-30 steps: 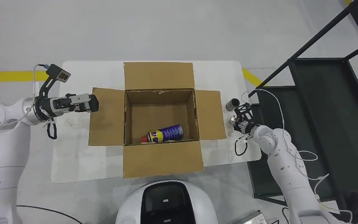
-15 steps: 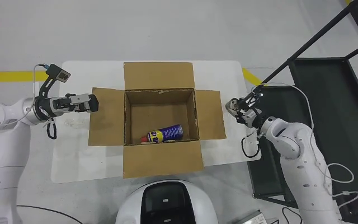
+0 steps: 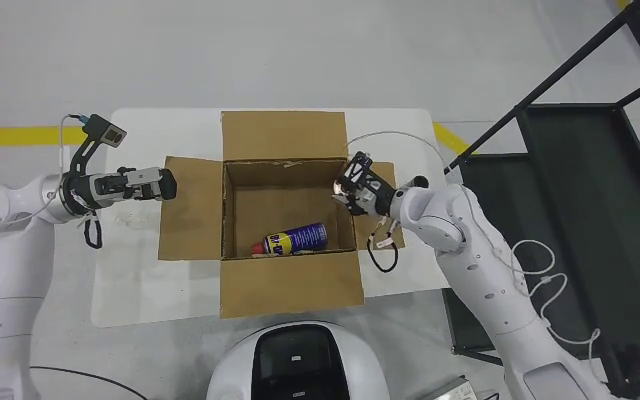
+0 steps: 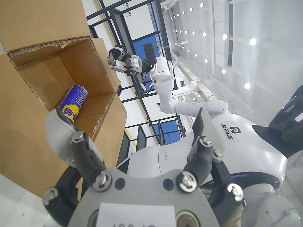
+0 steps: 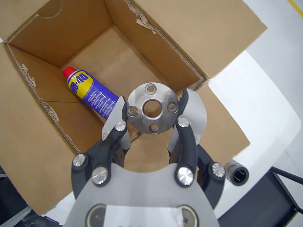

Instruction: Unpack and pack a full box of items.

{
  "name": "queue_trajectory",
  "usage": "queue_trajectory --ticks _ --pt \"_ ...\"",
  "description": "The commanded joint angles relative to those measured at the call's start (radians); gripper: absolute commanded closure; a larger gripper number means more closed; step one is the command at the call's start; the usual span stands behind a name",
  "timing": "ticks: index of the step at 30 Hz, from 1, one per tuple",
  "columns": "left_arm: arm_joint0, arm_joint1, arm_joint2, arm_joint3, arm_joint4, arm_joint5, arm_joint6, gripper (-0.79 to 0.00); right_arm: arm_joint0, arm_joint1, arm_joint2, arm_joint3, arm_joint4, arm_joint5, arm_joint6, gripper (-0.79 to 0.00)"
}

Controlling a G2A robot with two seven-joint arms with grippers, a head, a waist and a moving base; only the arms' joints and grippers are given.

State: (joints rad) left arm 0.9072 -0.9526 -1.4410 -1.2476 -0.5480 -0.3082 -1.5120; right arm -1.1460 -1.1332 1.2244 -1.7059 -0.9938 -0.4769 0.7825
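Box (image 3: pixel 285 135) sits open in the middle of the counter (image 3: pixel 130 270), with all four flaps folded out flat. On its floor a blue and yellow can (image 3: pixel 297 239) lies on its side, close to the wall nearest my body, with its red cap toward my left.

My right hand (image 3: pixel 352 185) hangs over the box's right rim, where the right flap meets the opening. It is closed on a round metal flange (image 5: pixel 152 108), with one finger pressing on each side of the disc's edge. The flange has a large centre hole with four smaller holes around it, and its flat face is turned to my wrist camera. It is held in the air above the box floor, apart from the can. From my left wrist I see the same grip (image 4: pixel 116 60) from the side, level with the top of the box wall (image 4: pixel 35 12).

My left hand (image 3: pixel 165 184) is over the counter at the outer edge of the left flap, pointing toward the box. Its fingers (image 4: pixel 201 124) are spread wide and hold nothing.

A short grey cylinder (image 5: pixel 236 174) with a dark bore rests on the counter just beyond the right flap, near the counter's edge.
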Motion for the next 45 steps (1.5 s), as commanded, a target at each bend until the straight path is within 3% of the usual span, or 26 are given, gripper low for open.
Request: queue_trajectory --ticks 1,13,19,29,42,43,44,45 --pt "0.0 0.0 0.0 0.0 0.0 0.0 0.0 -0.785 0.004 0.0 0.0 0.005 0.001 0.002 -0.001 0.0" --pt "0.0 0.0 0.0 0.0 0.0 0.0 0.0 -0.785 0.002 0.0 -0.001 0.005 0.002 0.003 -0.005 0.0" --pt "0.0 0.0 0.0 0.0 0.0 0.0 0.0 -0.785 0.109 -0.025 -0.157 0.052 -0.092 -0.006 -0.012 0.0" --pt "0.0 0.0 0.0 0.0 0.0 0.0 0.0 -0.785 0.368 -0.136 -0.485 0.429 -0.119 0.036 -0.033 0.0" --pt "0.0 0.0 0.0 0.0 0.0 0.0 0.0 -0.785 0.485 -0.229 -0.615 0.709 -0.1 0.035 -0.067 0.0" --pt "0.0 0.0 0.0 0.0 0.0 0.0 0.0 -0.785 0.49 -0.234 -0.622 0.72 -0.1 0.034 -0.067 -0.148" --pt "0.0 0.0 0.0 0.0 0.0 0.0 0.0 -0.785 0.494 -0.239 -0.625 0.73 -0.099 0.034 -0.07 -0.345" --pt "0.0 0.0 0.0 0.0 0.0 0.0 0.0 -0.785 0.497 -0.243 -0.629 0.741 -0.097 0.033 -0.072 -0.646"
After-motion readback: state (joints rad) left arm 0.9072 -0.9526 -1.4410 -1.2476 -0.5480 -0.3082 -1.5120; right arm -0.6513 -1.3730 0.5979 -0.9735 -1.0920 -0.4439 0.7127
